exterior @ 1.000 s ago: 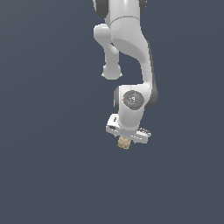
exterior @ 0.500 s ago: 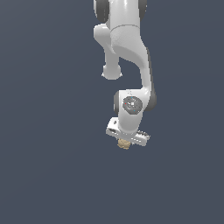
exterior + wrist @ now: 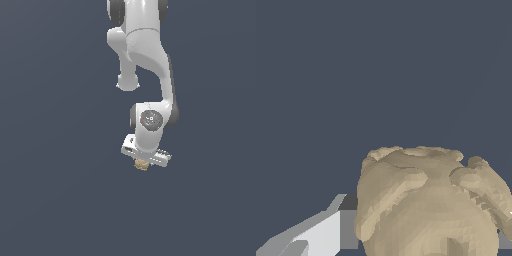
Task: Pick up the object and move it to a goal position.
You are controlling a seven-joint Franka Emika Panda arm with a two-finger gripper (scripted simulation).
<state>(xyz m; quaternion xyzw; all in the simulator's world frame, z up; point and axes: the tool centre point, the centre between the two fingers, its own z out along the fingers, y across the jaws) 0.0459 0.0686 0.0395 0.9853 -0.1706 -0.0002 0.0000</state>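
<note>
You have the tan knob (image 3: 142,164) clamped in the jaws; carrying it to the goal seems left.

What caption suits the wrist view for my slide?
Wrist close-up: lumpy tan knob-like object filling the lower right of the frame beside a white hand finger, against plain dark grey.

Sim render, no real room: flat slate-blue backdrop fills the frame, no furniture or walls, only the white arm (image 3: 145,60) top centre, faceted shading.
</note>
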